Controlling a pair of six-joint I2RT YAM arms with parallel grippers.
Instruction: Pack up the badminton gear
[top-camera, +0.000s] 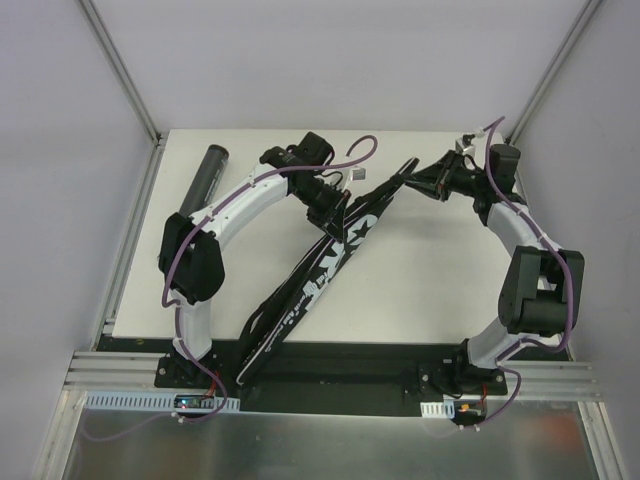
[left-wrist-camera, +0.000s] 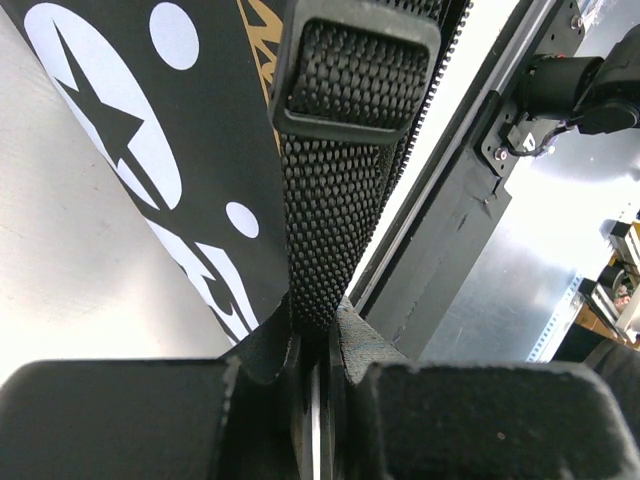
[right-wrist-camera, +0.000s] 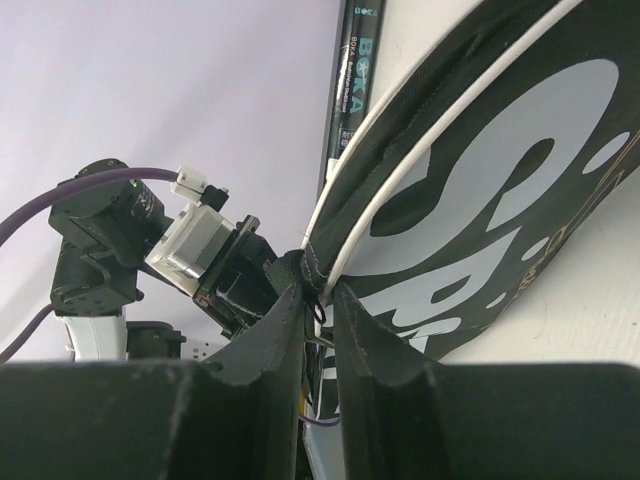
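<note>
1. Overhead: showed the black bag held up slantwise above the table, near edge to far side, with the black tube well apart at far left. Left gripper at mid-length, right gripper at the far tip.
2. Left wrist: clamped shut on the bag's woven strap, probably the firmest hold on soft, floppy cloth.
3. Right wrist: pinched the bag's seamed end between near-closed fingers; looked slick, liable to slip.

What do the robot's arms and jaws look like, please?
Both are built alike. The left arm and right arm have white curved links between bulky black joint housings and stand on black bases. A thin purple cable runs along each. The jaws are matte black and blocky. No lettering shows on them.
</note>
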